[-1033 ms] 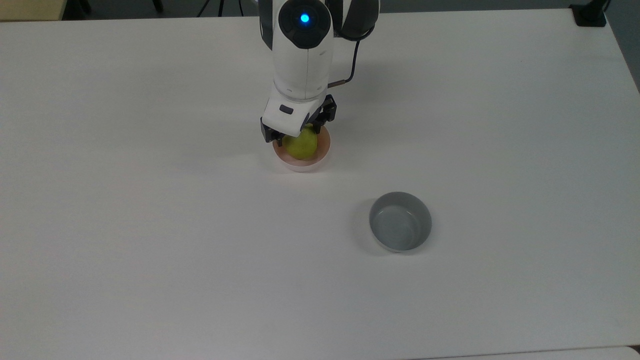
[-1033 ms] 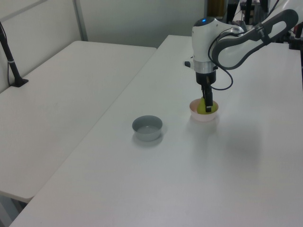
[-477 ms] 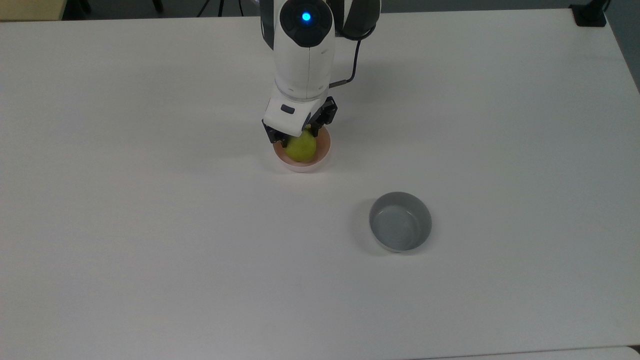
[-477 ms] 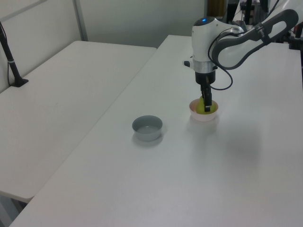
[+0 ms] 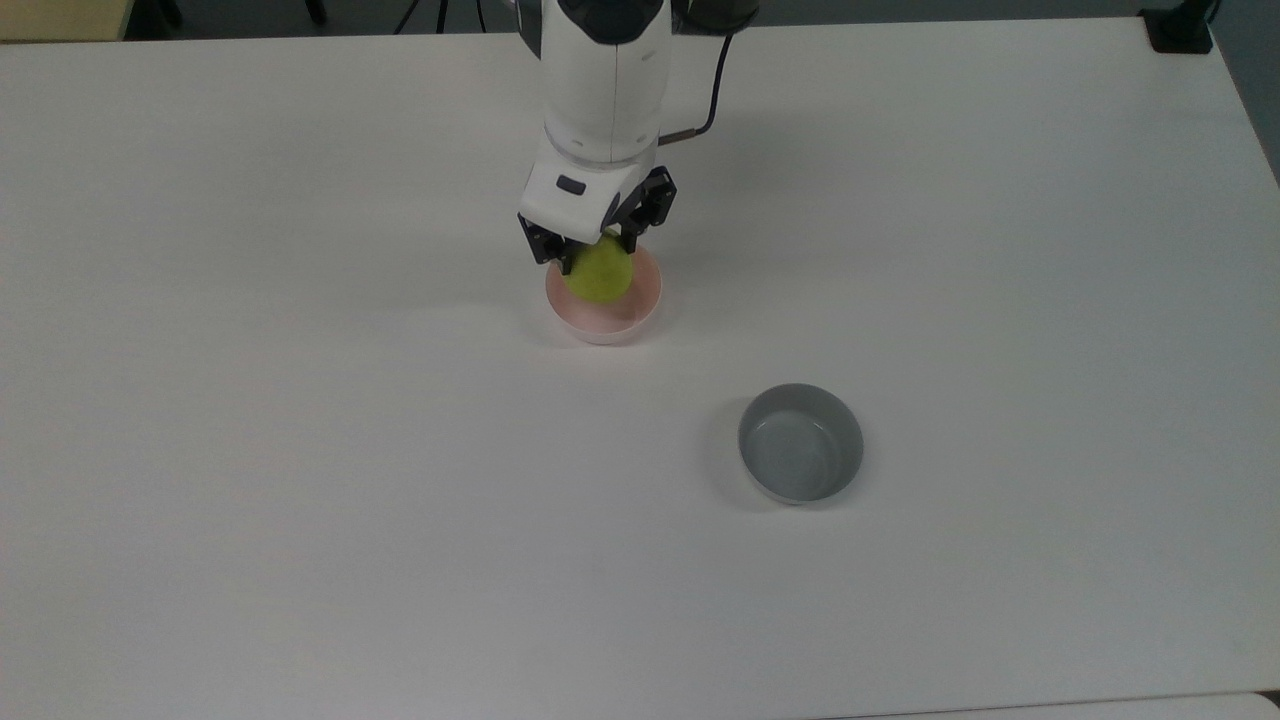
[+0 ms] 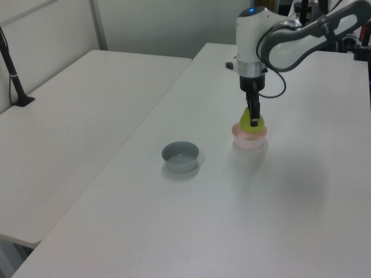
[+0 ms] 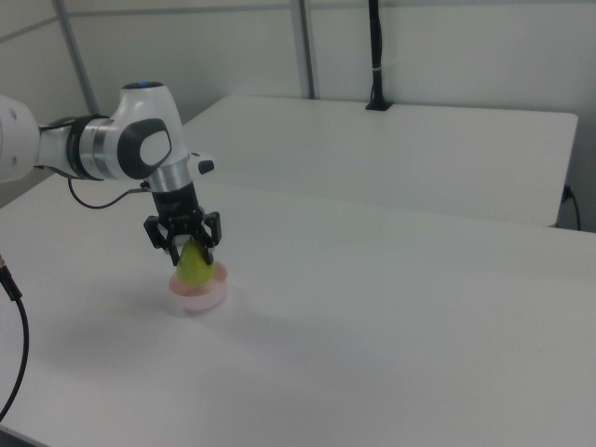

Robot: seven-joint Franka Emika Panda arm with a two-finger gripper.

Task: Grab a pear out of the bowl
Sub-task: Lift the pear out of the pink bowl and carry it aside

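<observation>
Gripper (image 5: 597, 252) clamping rounded pear (image 5: 599, 276), above round bowl (image 5: 604, 318)

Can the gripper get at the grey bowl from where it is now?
Probably not yet: the gripper is shut on the pear above the pink bowl. The path to the grey bowl looks free.

pear (image 5: 600, 277) above bowl (image 5: 605, 318), between gripper (image 5: 594, 255) fingers

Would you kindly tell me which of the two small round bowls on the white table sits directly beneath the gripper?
The pale pink bowl, below the gripper that holds the yellow-green pear. The grey bowl stands apart, toward the top view's lower right.
</observation>
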